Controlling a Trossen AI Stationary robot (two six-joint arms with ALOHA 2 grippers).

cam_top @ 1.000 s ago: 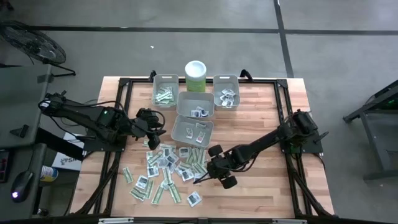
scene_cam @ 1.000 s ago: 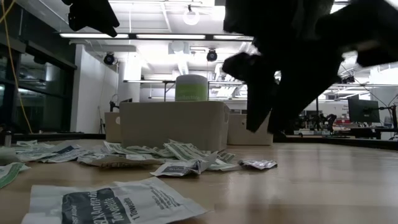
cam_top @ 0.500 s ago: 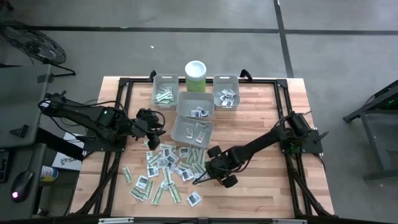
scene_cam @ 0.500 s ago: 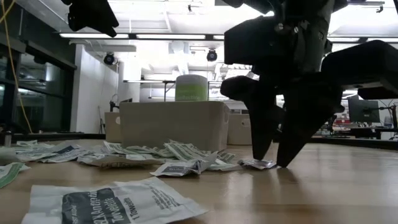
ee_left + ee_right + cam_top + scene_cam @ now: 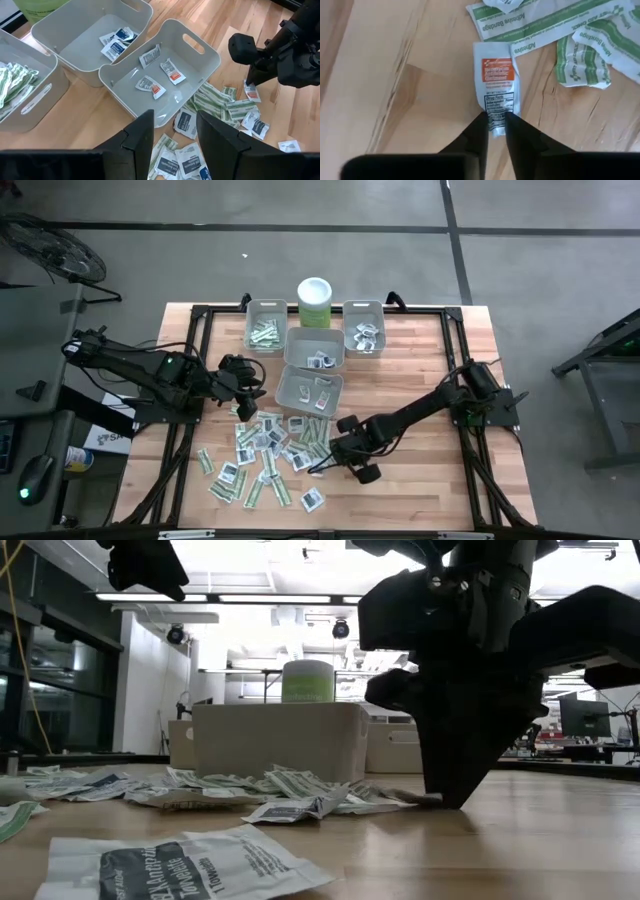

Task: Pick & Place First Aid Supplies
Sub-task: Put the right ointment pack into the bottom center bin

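down at the pile's right edge, the right gripper (image 5: 492,129) has its jaws narrowed onto the near end of a small white packet with an orange label (image 5: 496,92), which lies flat on the counter (image 5: 395,90), long axis running straight away from the jaws. green-striped strips (image 5: 580,60) crowd just beside its far end. the left gripper (image 5: 174,137) hangs with jaws apart, holding nothing, beside the nearest grey bin (image 5: 200,55).

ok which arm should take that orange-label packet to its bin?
Right. The right gripper is already pinched on the orange-label packet at the pile's edge. The left gripper hovers open near the bins, holding nothing.
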